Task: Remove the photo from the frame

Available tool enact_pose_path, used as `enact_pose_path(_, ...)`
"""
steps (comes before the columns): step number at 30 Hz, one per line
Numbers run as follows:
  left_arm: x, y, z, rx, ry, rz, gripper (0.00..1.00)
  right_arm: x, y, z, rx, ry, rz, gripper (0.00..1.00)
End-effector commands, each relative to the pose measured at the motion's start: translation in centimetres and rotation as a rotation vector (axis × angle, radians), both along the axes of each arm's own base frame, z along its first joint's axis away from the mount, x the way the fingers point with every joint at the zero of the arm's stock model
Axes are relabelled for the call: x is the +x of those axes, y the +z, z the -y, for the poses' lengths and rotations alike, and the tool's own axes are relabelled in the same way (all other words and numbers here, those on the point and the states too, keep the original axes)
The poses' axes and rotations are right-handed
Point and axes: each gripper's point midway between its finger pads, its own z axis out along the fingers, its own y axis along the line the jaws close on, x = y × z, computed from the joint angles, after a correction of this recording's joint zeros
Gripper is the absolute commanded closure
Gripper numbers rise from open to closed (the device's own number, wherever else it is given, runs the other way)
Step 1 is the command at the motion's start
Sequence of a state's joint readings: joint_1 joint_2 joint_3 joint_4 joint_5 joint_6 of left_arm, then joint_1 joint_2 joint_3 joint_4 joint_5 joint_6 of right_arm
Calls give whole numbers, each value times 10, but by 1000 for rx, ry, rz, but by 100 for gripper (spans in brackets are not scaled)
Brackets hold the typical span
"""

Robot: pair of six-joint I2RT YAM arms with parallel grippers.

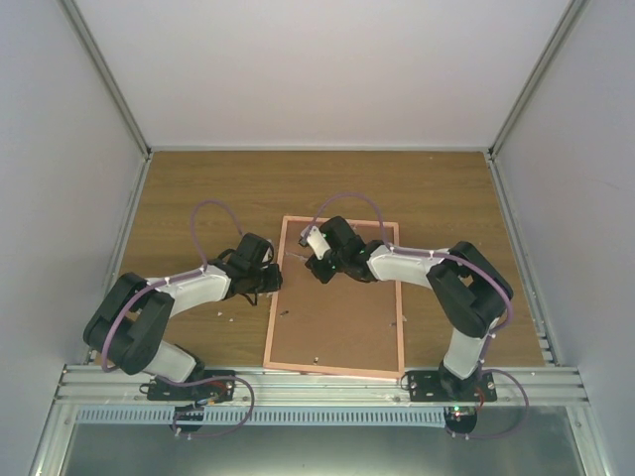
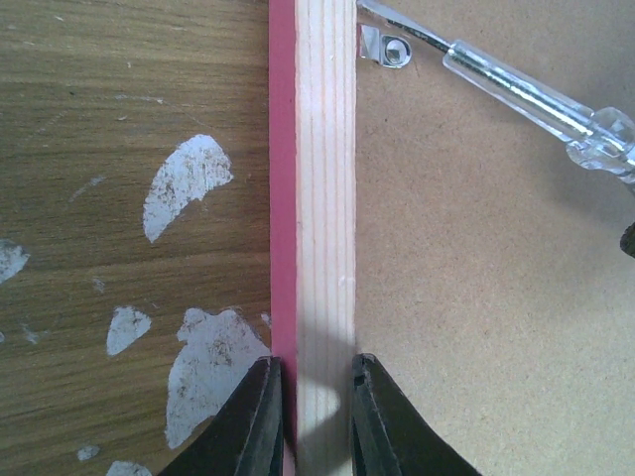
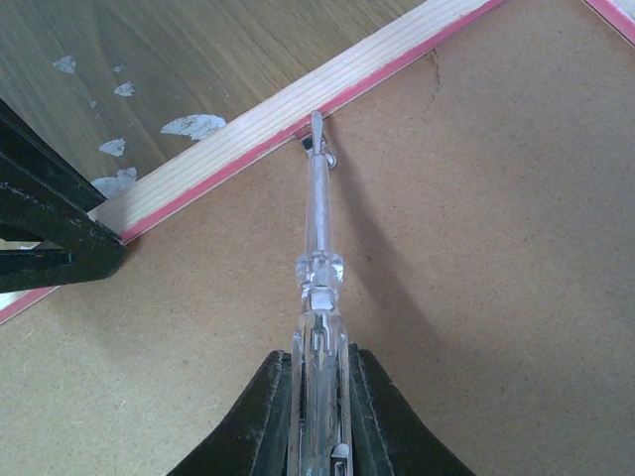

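Found the frame (image 1: 275, 297) face down on the table (image 1: 198, 198), pale wooden rail and brown backing board (image 1: 337, 317) uppermost. Cannot see the photo in any view; judged to be lying beneath the backing board, inside the frame. Noted the left gripper (image 2: 313, 375) clenched across the left rail, one finger on the pink outer edge, the other on the inner side against the board. Noted the right gripper (image 3: 319, 365) grasping a clear-handled screwdriver (image 3: 317, 228), tip set at a small metal retaining tab (image 3: 323, 155) further along the same rail. Judged the step in hand to be turning or levering that tab clear of the board. Hazards: tip slipping off the tab under side load and gouging the fibreboard, or skating towards the left gripper close by; handle twisting in the narrow two-finger hold through poor purchase on smooth plastic; frame shifting on the table through too light a clamp; print creased through excess downward force. Recorded a ragged nick (image 3: 434, 61) in the board edge near the corner. Obstructions: backing board held down by tabs, others too small to count from above; left arm crowding the working area. Elsewhere, only white worn patches (image 2: 189, 183) on the table top.
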State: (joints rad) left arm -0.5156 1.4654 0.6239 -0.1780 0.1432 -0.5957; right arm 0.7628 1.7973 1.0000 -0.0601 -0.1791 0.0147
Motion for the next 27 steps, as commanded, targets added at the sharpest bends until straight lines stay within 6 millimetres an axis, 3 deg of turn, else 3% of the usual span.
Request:
enact_pose_path(1, -18, -10, 9, -33, -33, -62, 90, -5, -16, 6, -51, 7, -49, 99)
enact_pose_path(12, -20, -11, 7, -32, -27, -63, 90, 3, -15, 14, -49, -50, -58, 99)
enact_pose_path(27, -17, -11, 7, -28, -27, -59, 90, -14, -30, 9, -94, 66, -136, 99)
